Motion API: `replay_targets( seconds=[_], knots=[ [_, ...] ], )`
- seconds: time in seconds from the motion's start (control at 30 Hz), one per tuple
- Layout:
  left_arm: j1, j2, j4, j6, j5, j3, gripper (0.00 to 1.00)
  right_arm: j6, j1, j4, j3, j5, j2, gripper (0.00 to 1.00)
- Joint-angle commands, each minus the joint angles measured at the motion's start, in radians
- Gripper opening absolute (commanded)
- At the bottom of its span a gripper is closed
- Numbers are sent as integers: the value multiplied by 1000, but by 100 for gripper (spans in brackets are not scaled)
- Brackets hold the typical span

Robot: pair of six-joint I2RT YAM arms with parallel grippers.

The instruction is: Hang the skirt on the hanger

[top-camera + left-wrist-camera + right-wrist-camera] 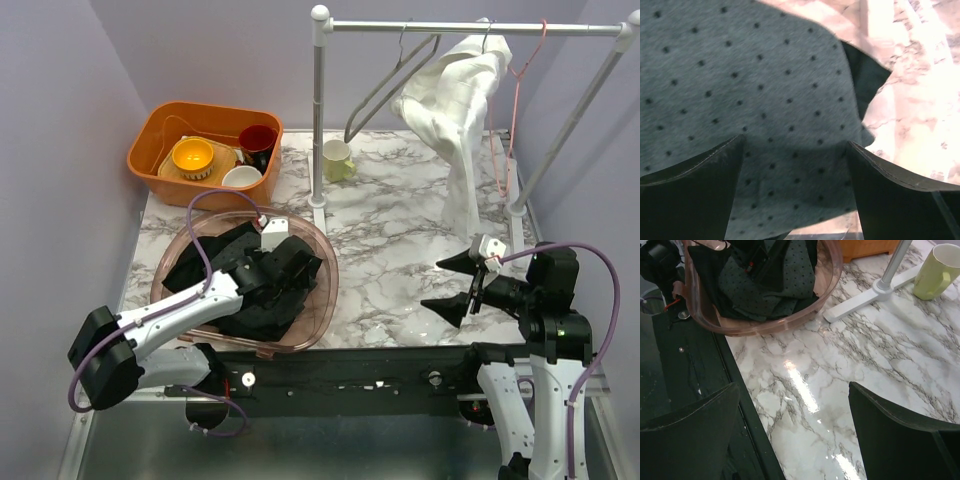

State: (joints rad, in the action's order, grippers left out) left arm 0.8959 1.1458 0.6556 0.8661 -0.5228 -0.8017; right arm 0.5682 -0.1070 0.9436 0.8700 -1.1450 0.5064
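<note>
The left tool [285,262] is released, with its two fingers wide apart, and it is low inside the pink basin [333,280]. In the left wrist view the left tool [795,165] is directly over the skirt [740,75], a dark cloth with small dots that fills the space between the fingers. The skirt [215,255] lies crumpled in the basin, at the near left part of the table [400,250].

The right tool [452,285] is also released, its fingers spread, and it hangs over the bare marble at the near right side, well apart from the basin.

At the far side stands a rack [470,27]. A gray hanger [385,90] hangs on its rail, beside a white cloth [450,100]. A green mug [338,160] stands near the left post of the rack.
</note>
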Motion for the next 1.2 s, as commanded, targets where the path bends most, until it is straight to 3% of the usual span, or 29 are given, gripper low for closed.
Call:
replay_targets(
  seconds=[0.0, 0.03, 0.2, 0.27, 0.33, 0.37, 0.43, 0.47, 0.73, 0.93, 1.17],
  knots=[
    [-2, 64, -50, 17, -19, -63, 92, -4, -5, -12, 11, 14, 7, 95],
    [-2, 93, -25, 24, -29, -71, 90, -5, -5, -12, 9, 14, 6, 95],
    [-3, 138, 4, 5, -45, -91, 63, -10, -5, -16, 11, 18, 7, 95],
    [-3, 137, -1, -6, -43, -87, 48, -10, -5, -14, 11, 16, 6, 95],
    [-3, 129, -4, -19, -34, -86, 40, -11, -5, -16, 6, 14, 3, 95],
    [-2, 124, -2, -24, -31, -90, 26, -11, -5, -16, 6, 16, 3, 95],
    [-3, 98, 1, -38, -26, -102, 13, -8, -5, -12, 14, 18, 6, 95],
    [-2, 86, 7, -50, -26, -111, 0, -7, -5, -11, 17, 18, 7, 95],
    [-3, -142, 24, -203, 44, -241, 0, 7, -5, 0, 52, 48, 7, 95],
    [-3, -250, -19, -392, 280, -405, 0, -7, -5, -5, 115, 37, 38, 95],
    [-3, -161, -56, -464, 592, -675, 0, -36, -5, -31, 231, -1, 104, 95]
  ],
)
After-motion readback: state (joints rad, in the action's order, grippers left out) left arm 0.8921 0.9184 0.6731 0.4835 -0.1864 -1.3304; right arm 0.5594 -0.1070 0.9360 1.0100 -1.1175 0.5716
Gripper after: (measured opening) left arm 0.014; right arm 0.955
